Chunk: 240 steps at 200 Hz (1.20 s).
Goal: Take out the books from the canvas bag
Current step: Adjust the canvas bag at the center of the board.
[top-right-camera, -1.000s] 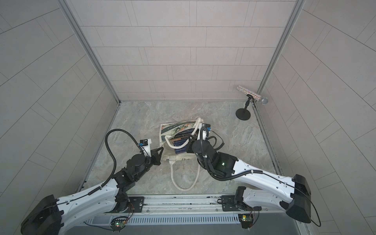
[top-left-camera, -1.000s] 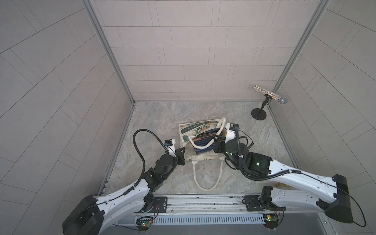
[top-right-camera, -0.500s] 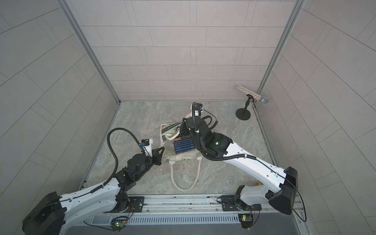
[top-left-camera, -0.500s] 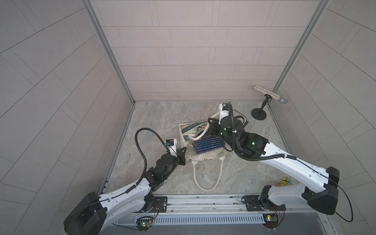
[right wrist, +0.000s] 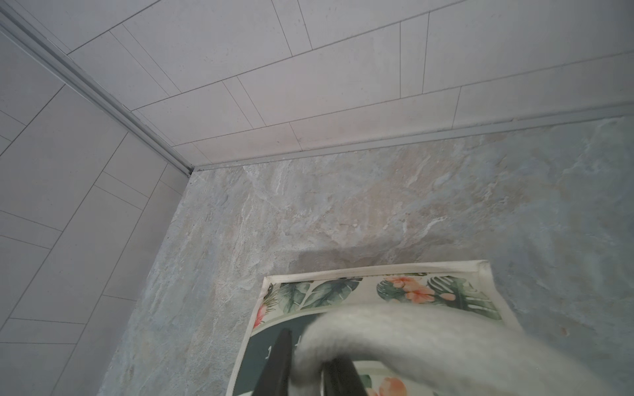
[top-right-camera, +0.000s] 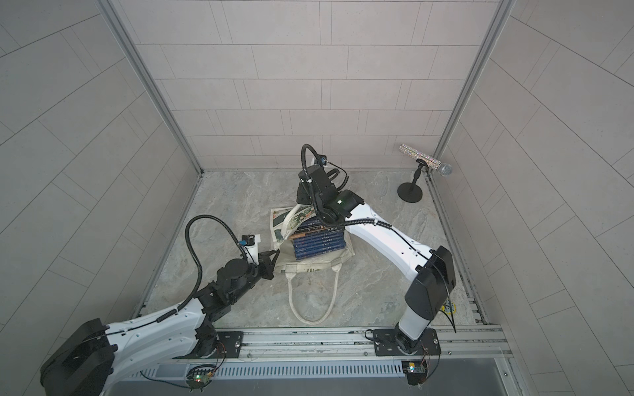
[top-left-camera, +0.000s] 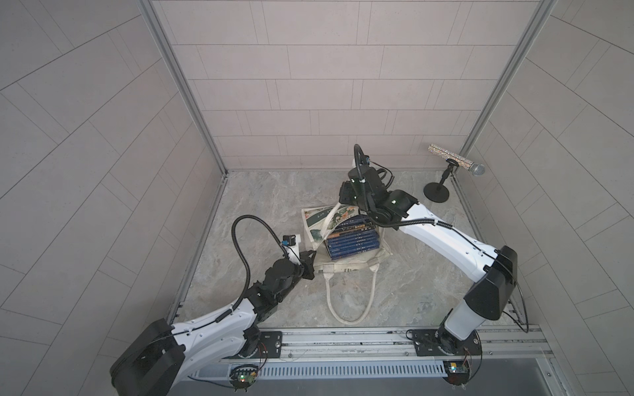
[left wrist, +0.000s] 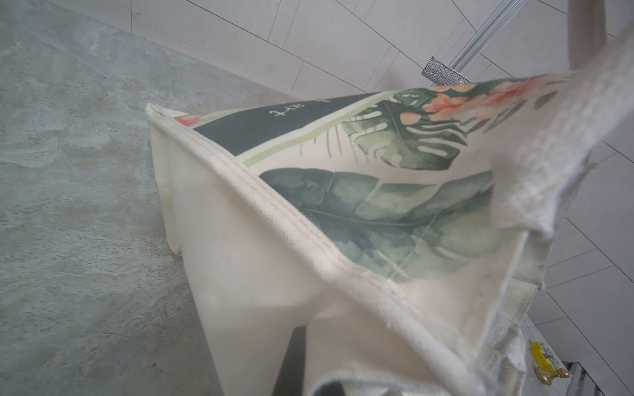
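— The books (top-left-camera: 353, 240)?
— Stacked in the open canvas bag (top-left-camera: 346, 266), its flap (top-left-camera: 314, 224) overlapping their far end.
— Grippers?
— The left gripper (top-left-camera: 308, 264) clamps the bag; the right gripper (right wrist: 308, 360) straddles the rope handle (right wrist: 377, 329), grip unclear. A microphone (top-left-camera: 454, 161) stands well apart.

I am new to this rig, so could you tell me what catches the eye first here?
A stack of navy books lies exposed in the opened canvas bag at the centre. The right gripper has a rope handle between its fingers, the left gripper pinches the bag's near edge. A glittery microphone stands in the far right corner.
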### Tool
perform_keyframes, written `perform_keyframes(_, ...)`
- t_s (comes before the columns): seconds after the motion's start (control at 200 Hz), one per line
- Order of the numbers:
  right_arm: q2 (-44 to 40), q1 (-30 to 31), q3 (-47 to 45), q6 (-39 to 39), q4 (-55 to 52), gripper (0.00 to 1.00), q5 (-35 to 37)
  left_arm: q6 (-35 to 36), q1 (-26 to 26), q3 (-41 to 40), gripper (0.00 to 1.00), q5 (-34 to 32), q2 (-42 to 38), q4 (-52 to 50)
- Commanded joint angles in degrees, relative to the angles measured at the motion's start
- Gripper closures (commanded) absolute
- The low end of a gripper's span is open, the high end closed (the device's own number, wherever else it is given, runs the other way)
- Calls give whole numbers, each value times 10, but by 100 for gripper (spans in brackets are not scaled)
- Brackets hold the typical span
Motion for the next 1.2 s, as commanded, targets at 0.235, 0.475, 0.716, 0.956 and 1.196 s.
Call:
perform_keyframes(0.235, 3, -12, 34, -2, -104, 14, -10, 9, -3, -6, 100, 34, -10, 22)
perform_keyframes(0.475, -75, -11, 32, -7, -127, 1, -7, 9, -3, -10, 100, 33, -26, 21)
perform_keyframes(0.716, -256, 40, -127, 15, -70, 1, 23, 8, -3, -14, 100, 28, -27, 26)
perform_keyframes(0.956, -415, 206, -405, 107, 64, 9, 152, 9, -3, -21, 100, 43, -21, 60)
perform_keyframes(1.196, -361, 284, -553, 137, 252, 14, 197, 12, -3, -23, 100, 53, -17, 73)
